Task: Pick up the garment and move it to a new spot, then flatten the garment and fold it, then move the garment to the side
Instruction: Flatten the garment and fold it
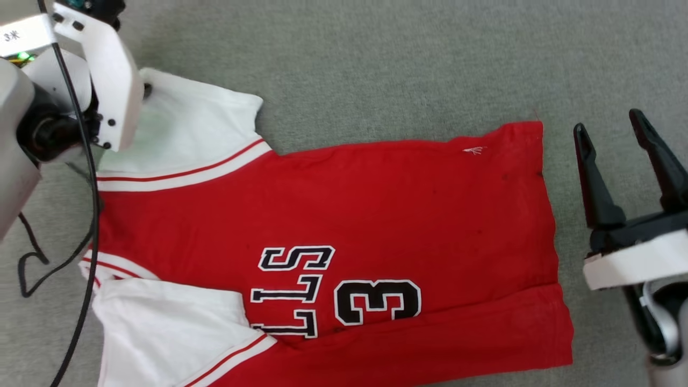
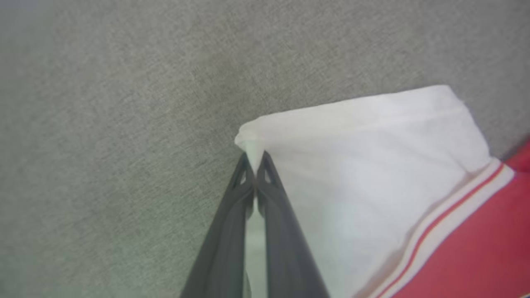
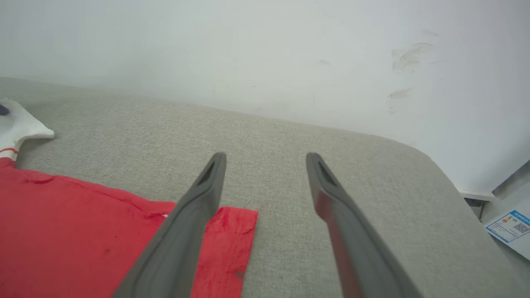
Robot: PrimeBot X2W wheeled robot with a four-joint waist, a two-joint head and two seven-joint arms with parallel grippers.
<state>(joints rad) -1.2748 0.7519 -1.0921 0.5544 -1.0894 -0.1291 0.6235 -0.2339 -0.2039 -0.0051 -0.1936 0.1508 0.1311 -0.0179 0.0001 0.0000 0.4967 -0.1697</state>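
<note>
The garment, a red jersey T-shirt with white sleeves, black letters and a "3", lies spread front-up on the grey fabric surface, its near side folded over. My left gripper is shut on the corner of the far white sleeve; in the head view that sleeve lies at the upper left beside the left wrist housing. My right gripper stands open just right of the hem, nothing between its fingers. From the right wrist, the red hem corner lies under the left finger.
A black cable hangs from the left arm over the garment's collar end. Behind the grey surface rises a white wall; the surface's rounded edge drops off at the right, with a blue-and-white label beyond it.
</note>
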